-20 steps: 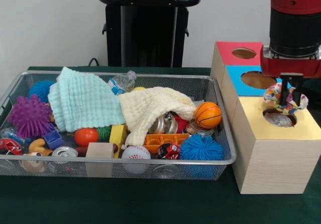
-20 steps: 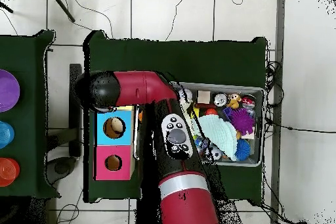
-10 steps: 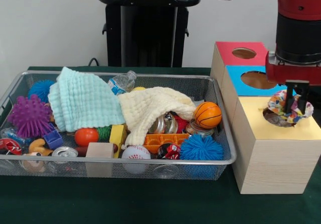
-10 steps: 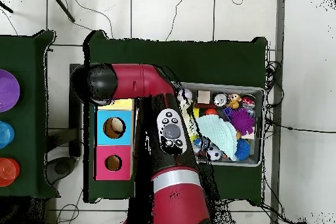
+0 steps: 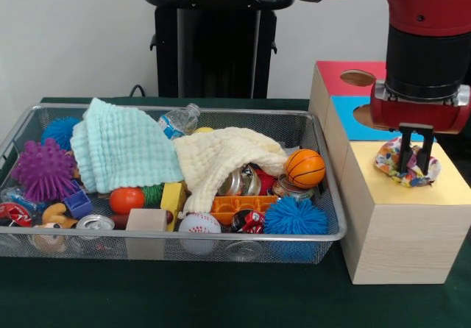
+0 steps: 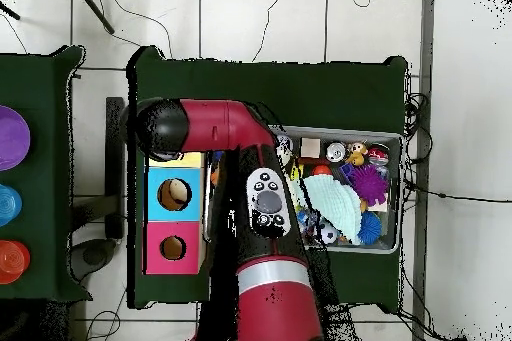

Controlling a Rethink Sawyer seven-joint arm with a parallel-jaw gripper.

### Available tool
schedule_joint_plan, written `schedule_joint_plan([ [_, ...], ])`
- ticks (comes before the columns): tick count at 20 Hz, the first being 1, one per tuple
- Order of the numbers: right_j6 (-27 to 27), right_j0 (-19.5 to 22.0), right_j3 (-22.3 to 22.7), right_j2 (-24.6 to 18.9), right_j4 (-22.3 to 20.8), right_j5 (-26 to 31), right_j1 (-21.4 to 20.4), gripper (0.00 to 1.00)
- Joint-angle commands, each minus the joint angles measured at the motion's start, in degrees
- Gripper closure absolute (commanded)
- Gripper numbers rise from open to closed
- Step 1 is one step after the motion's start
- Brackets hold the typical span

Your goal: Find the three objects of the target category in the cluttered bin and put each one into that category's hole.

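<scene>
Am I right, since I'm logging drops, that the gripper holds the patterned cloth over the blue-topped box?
Not quite: the front view shows the gripper holding the patterned cloth over the yellow-topped box, not the blue-topped box behind it.

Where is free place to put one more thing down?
Bare green table in front of the wire bin; yellow box top around the patterned cloth under the hand. Inside the bin is crowded.
</scene>
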State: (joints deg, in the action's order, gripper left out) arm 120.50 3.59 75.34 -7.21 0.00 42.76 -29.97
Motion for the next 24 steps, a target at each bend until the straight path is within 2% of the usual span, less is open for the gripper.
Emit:
schedule_joint_plan([
  [1,11.9,-1.0,6.5,2.0,0.5,-6.4,1.8,1.00],
  [4,14.1,-3.6,7.3,4.0,0.3,-8.1,2.0,1.00],
  [9,14.5,-5.7,7.0,6.1,0.3,-10.8,3.5,1.00],
  [13,12.6,-5.2,6.0,6.1,1.2,-12.5,4.6,1.00],
  [18,9.4,-3.1,6.4,4.6,0.3,-16.3,6.4,1.00],
  [24,7.4,-1.6,6.7,3.5,-0.1,-16.9,6.9,1.00],
])
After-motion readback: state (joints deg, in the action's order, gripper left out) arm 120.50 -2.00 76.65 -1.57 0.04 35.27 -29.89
